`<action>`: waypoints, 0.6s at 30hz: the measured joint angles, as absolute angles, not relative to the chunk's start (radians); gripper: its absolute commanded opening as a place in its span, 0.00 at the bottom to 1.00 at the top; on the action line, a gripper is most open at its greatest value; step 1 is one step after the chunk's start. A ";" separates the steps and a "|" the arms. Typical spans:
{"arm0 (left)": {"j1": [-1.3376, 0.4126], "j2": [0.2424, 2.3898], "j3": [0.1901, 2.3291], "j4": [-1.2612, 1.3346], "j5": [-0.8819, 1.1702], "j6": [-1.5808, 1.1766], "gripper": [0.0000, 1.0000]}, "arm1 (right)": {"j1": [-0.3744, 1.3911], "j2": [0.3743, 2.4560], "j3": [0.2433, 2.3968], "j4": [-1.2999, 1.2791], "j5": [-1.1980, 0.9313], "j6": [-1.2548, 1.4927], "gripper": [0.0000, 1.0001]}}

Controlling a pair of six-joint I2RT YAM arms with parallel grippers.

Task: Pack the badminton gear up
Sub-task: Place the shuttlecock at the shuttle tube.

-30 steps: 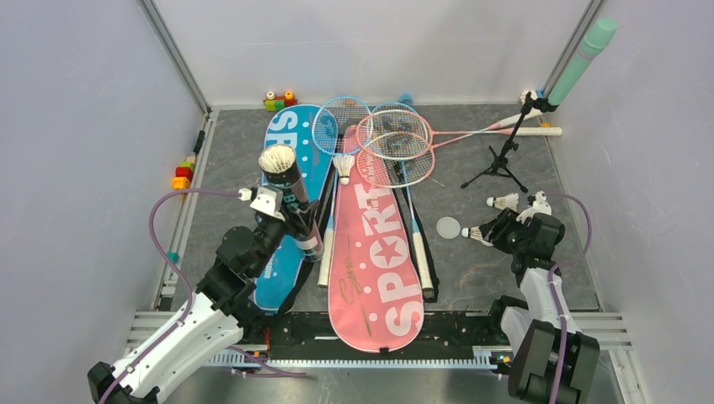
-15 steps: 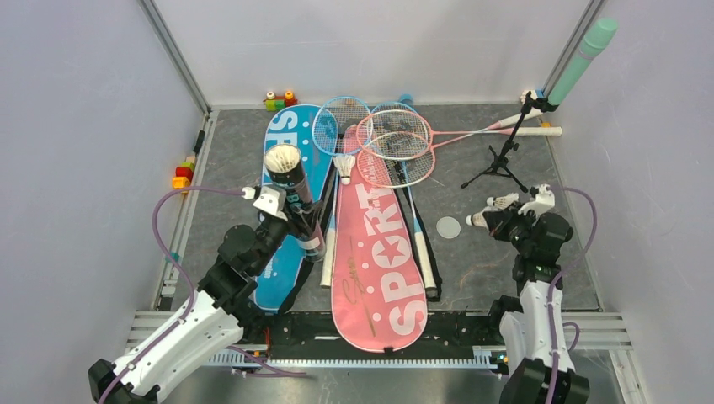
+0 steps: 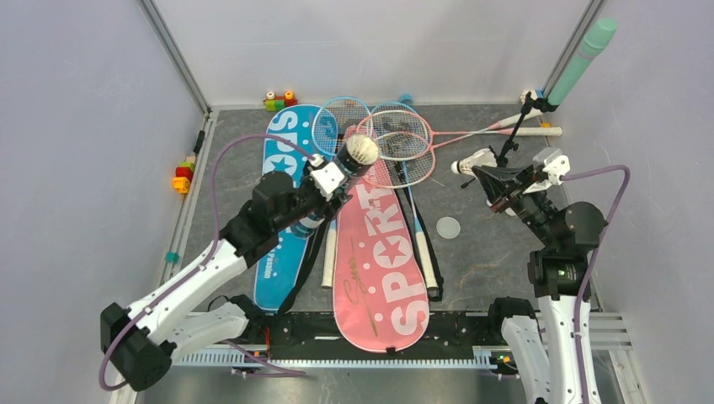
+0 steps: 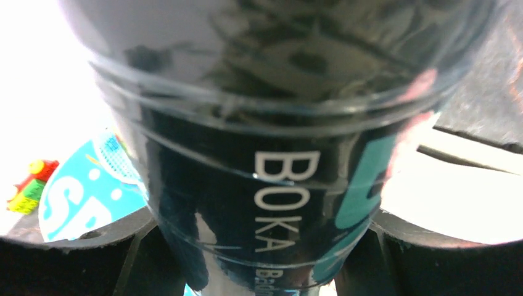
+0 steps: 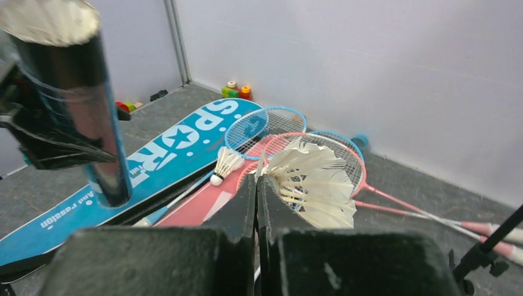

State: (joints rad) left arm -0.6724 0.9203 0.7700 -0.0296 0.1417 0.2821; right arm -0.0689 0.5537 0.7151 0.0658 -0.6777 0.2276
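Left gripper (image 3: 328,179) clamps the tube (image 4: 277,154) mid-body, tilted above the pink bag (image 3: 379,269). Glossy rigid plastic, likely slippery, so grip firmly. Right gripper (image 5: 256,185) is pinched shut on a shuttlecock's (image 5: 311,185) feather skirt, held aloft. Feathers are light and crushable, so squeeze gently.

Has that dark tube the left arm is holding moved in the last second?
Yes. Seen from above, the dark tube went rightward and away from the arm bases: from over the blue bag to over the far end of the pink bag.
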 measured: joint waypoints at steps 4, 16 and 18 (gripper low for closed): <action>-0.675 1.020 0.859 -0.114 0.161 0.414 0.08 | -0.067 0.577 0.751 0.118 -0.724 0.243 0.00; -0.727 1.143 0.919 -0.287 0.218 0.551 0.08 | -0.005 0.591 0.722 0.409 -0.835 0.435 0.00; -0.744 1.178 0.943 -0.294 0.214 0.556 0.08 | 0.025 0.602 0.721 0.422 -0.834 0.447 0.00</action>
State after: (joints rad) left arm -0.7437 1.1778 0.9432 -0.2935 0.2142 0.5560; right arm 0.0246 0.6018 0.7208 0.4217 -0.8345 0.4469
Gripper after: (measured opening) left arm 0.736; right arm 0.009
